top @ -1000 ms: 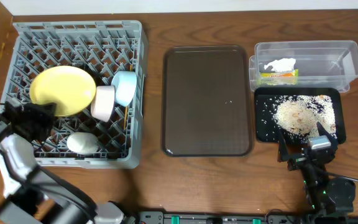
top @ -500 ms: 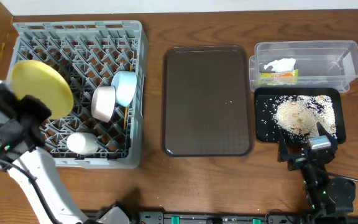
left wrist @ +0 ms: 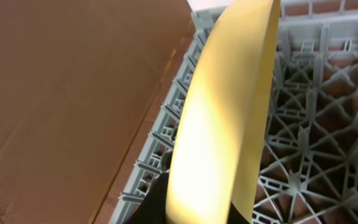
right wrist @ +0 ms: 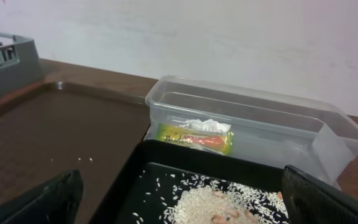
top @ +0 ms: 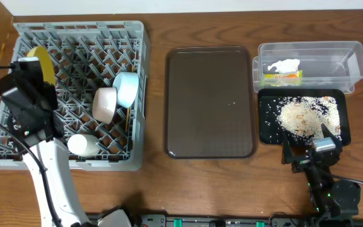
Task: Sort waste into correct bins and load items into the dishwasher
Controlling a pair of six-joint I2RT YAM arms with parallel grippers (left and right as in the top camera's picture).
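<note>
On wooden table (top: 207, 183), left tool (top: 35, 79) grips round plate (left wrist: 222, 124) over lattice rack (top: 74, 26).

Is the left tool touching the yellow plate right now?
Touching. The left wrist view shows the yellow plate on edge over the dish rack, its lower rim pinched by a dark finger of the left tool.

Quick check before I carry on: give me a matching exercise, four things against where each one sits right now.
Things:
1. yellow plate
2. tissue
3. rice scraps
4. light blue bowl

Places:
a. on the black tray
b. among the pegs on the right side of the dish rack
c. on edge in the left gripper
d. in the clear tub

Pairs: 1-c, 2-d, 3-a, 4-b
</note>
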